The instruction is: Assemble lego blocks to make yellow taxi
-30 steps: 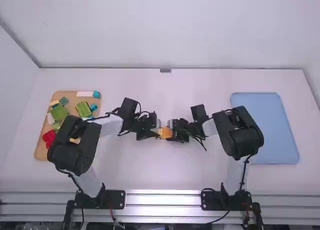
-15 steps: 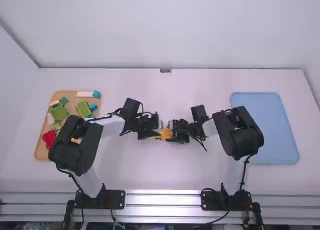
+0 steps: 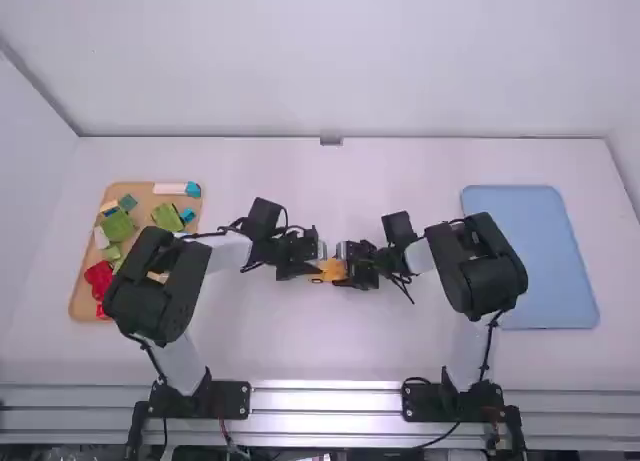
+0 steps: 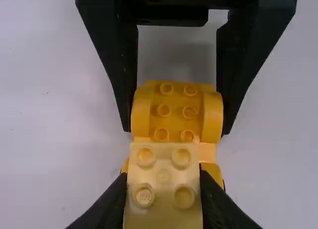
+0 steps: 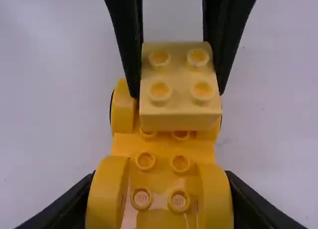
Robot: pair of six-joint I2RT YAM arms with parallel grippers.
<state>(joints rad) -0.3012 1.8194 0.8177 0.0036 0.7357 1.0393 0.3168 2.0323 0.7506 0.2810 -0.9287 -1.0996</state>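
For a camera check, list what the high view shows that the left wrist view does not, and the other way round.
High view: the tan tray with green blocks and red blocks, and the blue tray.

Left wrist view: the four studs on the pale yellow block, and the studs on the orange-yellow base.

Both: that base, between the jaws of the right gripper, and the left gripper facing it.

R fingers (image 3: 342, 266) grip yel-orange car base (image 5: 163, 178); L fingers (image 3: 317, 261) hold pale-yel block (image 5: 180, 114) w/ 4 studs over other end.
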